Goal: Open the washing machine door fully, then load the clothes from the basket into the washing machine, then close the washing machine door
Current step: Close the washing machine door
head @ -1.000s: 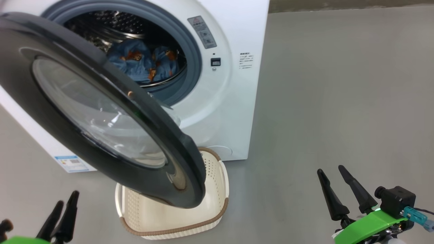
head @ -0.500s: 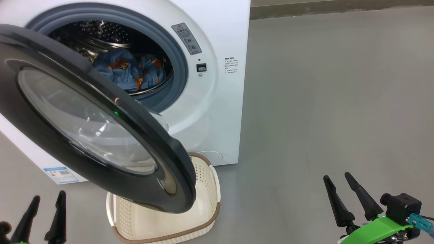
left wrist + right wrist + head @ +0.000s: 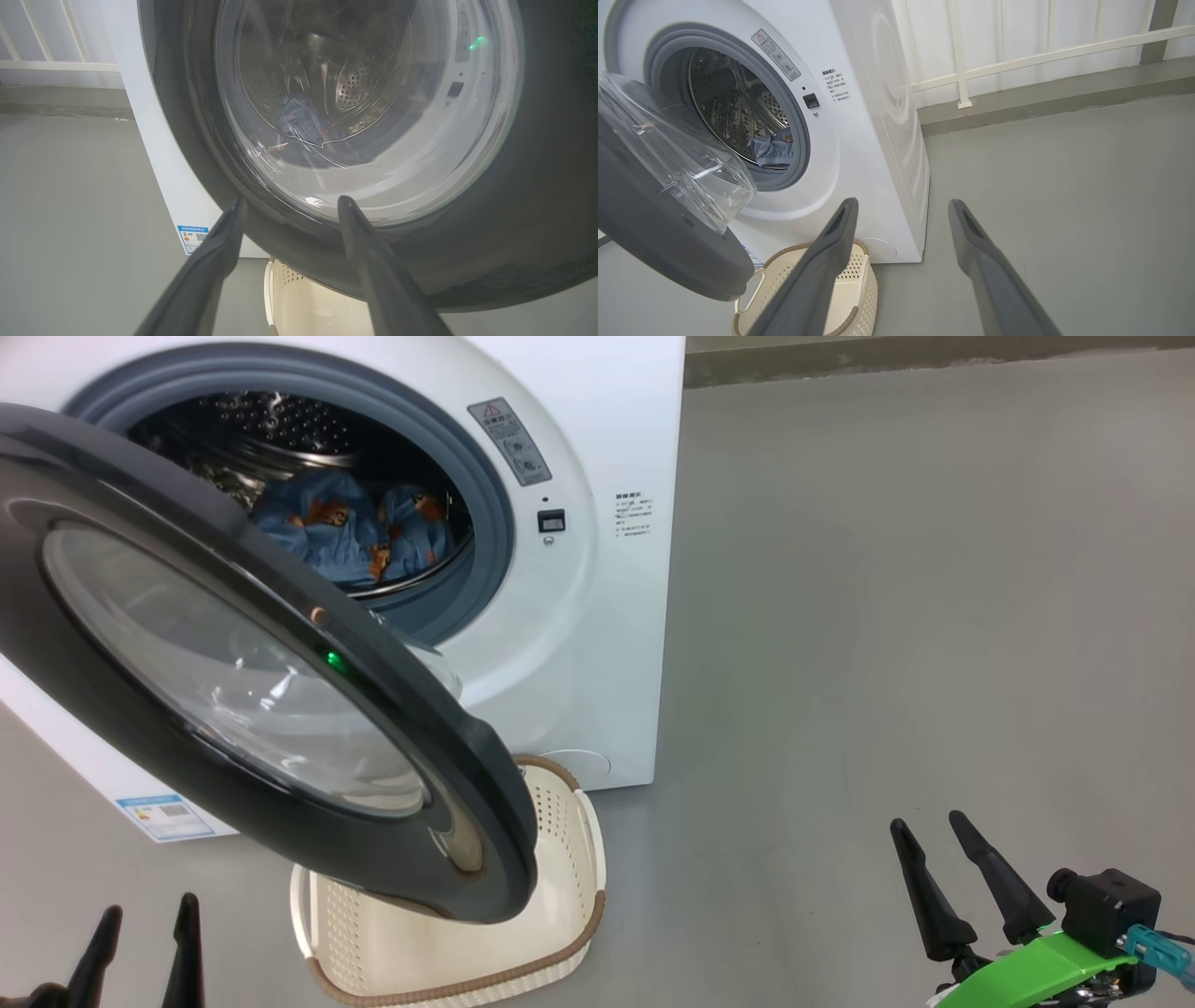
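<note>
The white washing machine (image 3: 597, 644) (image 3: 873, 140) stands with its round black door (image 3: 121, 747) (image 3: 537, 224) swung out toward me, partly open. Light blue clothes (image 3: 350, 527) (image 3: 773, 149) with orange figures lie inside the steel drum. The cream basket (image 3: 551, 933) (image 3: 859, 280) sits on the floor below the door and shows nothing inside. My left gripper (image 3: 147, 933) (image 3: 289, 205) is open at the lower left, in front of the door's outer face. Low on the right, my right gripper (image 3: 927, 821) (image 3: 901, 203) stays open over bare floor.
Grey floor (image 3: 887, 616) stretches wide to the right of the machine. A white railing (image 3: 1017, 60) and a low kerb run along the back. A small blue label (image 3: 163, 810) marks the machine's lower front.
The camera has shifted, moving the whole scene left and slightly down. My left gripper has dropped lower in the picture and its wrist has turned. The door and clothes stay as they were.
</note>
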